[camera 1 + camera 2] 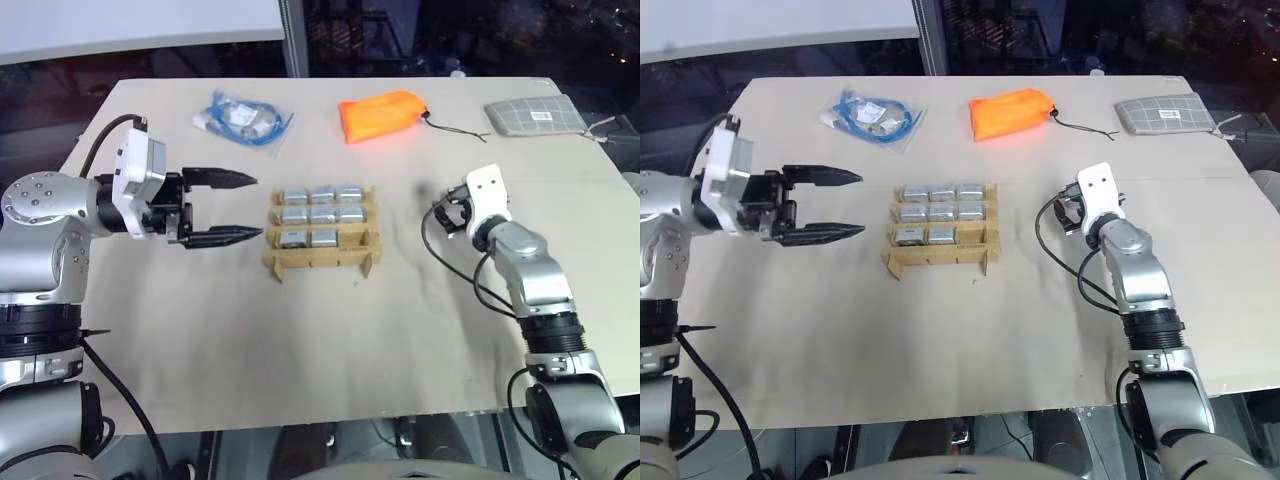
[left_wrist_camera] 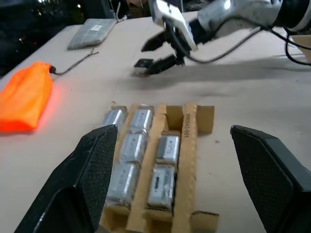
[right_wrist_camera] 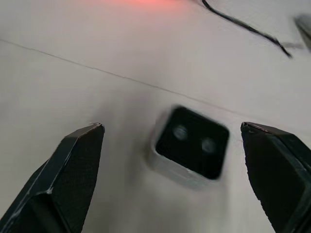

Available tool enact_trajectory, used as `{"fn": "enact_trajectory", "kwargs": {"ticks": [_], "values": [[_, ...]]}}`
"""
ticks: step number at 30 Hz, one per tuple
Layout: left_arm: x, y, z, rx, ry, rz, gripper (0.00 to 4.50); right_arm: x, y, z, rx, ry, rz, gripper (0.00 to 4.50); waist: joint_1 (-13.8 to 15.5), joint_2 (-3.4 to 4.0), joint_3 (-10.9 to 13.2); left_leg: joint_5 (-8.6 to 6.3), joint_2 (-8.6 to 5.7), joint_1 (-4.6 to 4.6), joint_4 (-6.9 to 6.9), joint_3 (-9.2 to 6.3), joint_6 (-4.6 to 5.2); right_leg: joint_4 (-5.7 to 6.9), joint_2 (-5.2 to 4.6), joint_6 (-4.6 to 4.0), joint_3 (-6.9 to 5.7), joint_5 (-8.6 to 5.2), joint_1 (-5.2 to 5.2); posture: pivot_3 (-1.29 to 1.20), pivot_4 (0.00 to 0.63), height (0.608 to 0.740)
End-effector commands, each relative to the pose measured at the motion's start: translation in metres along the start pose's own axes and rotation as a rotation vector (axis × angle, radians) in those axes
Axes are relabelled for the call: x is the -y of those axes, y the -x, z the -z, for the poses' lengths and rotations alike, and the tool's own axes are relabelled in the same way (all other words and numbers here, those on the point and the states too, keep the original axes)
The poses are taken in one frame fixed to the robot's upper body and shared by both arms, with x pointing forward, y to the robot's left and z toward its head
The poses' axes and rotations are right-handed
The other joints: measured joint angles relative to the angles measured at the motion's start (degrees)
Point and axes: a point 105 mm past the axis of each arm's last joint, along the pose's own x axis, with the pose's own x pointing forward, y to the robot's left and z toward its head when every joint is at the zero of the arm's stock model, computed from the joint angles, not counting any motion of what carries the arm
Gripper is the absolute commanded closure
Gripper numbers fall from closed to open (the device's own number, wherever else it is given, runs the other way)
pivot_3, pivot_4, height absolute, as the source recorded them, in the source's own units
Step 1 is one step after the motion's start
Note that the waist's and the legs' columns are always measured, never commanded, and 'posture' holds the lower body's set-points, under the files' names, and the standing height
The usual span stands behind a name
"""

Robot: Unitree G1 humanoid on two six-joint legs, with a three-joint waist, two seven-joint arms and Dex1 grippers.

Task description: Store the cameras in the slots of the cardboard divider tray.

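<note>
Text ending in "-001" can be read on the cardboard tray.

The two eye views look down from above the table's (image 1: 300, 350) near edge and share the whole top. The left wrist view looks low across the tray (image 2: 192, 131) toward the right edge. The right wrist view sits close over one camera (image 3: 190, 144).
</note>
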Motion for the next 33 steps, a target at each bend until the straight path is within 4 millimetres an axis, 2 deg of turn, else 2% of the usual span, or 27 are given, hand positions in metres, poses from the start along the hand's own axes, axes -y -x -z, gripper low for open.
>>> {"fn": "enact_trajectory", "kwargs": {"ticks": [1,5,10,14,18,20,22,24,26,29,33], "values": [[-0.006,0.002,-0.009,0.016,-0.042,-0.030,0.61,0.013,-0.003,-0.011,0.054,-0.036,0.058,0.04,-0.1,0.00,0.0,0.00,0.00,0.00,0.00,-0.02,0.00,-0.01,0.00,0.00,0.00,0.00,0.00,0.00,0.150,0.740],[-0.010,0.001,-0.012,0.040,-0.043,-0.048,0.61,0.014,-0.011,-0.005,0.053,-0.204,0.051,0.04,-0.3,-0.01,0.0,0.00,0.02,0.00,0.00,-0.09,0.00,0.00,0.01,0.00,0.02,0.00,0.00,0.00,0.150,0.740],[-0.010,0.000,-0.012,0.041,-0.044,-0.044,0.61,0.020,-0.020,-0.006,0.061,-0.231,0.058,0.04,-0.4,0.00,0.0,0.00,0.02,0.01,-0.01,-0.14,0.00,-0.01,0.02,0.00,0.03,0.00,0.00,0.00,0.150,0.740],[-0.009,-0.001,-0.011,0.041,-0.043,-0.043,0.61,0.015,-0.023,-0.004,0.061,-0.216,0.039,0.93,-0.4,0.00,0.0,0.00,0.02,0.01,-0.02,-0.16,0.00,-0.01,0.02,0.00,0.03,0.00,0.00,0.00,0.150,0.740],[-0.008,0.000,-0.010,0.037,-0.040,-0.041,0.61,0.009,-0.021,-0.004,0.063,-0.213,0.026,2.50,-0.4,0.00,0.0,0.00,0.03,0.01,-0.01,-0.17,0.00,0.00,0.01,0.00,0.03,0.00,0.01,0.00,0.150,0.740],[-0.008,0.000,-0.010,0.037,-0.038,-0.043,0.61,0.007,-0.020,-0.007,0.077,-0.196,0.011,2.52,-0.4,0.00,0.0,0.00,0.03,0.01,-0.01,-0.17,0.00,0.00,0.01,0.00,0.03,0.00,0.01,0.00,0.150,0.740],[-0.009,-0.001,-0.010,0.043,-0.031,-0.048,0.61,0.004,-0.017,-0.014,0.111,-0.146,-0.019,2.52,-0.4,0.00,0.0,0.00,0.03,0.01,-0.02,-0.16,0.00,0.00,0.01,0.00,0.03,0.00,0.00,0.00,0.150,0.740],[-0.008,-0.006,-0.010,0.063,-0.005,-0.054,0.61,-0.002,-0.010,-0.032,0.185,-0.132,-0.091,2.52,-0.4,0.00,0.0,0.00,0.03,0.01,-0.02,-0.17,0.00,0.00,0.01,0.00,0.04,0.00,0.00,0.00,0.150,0.740],[-0.010,-0.018,-0.011,0.125,0.064,-0.081,0.61,-0.016,0.008,-0.060,0.297,-0.078,-0.254,2.52,-0.2,0.03,0.0,0.00,0.04,0.01,-0.02,-0.18,0.01,0.00,0.01,0.00,0.05,0.00,0.00,0.00,0.150,0.740],[-0.009,-0.029,-0.009,0.163,0.134,-0.098,0.61,-0.033,0.032,-0.080,0.367,0.002,-0.414,2.52,-0.1,0.03,0.0,-0.01,0.07,-0.04,0.02,-0.25,0.02,0.00,-0.01,0.01,0.04,0.01,0.00,0.00,0.150,0.740],[-0.005,-0.056,-0.006,0.231,0.343,-0.106,0.61,-0.062,0.070,-0.110,0.455,0.171,-0.617,2.52,0.0,0.00,0.0,-0.01,0.08,-0.02,0.03,-0.35,0.02,0.01,0.00,0.01,-0.01,0.01,0.04,0.00,0.150,0.740]]}}
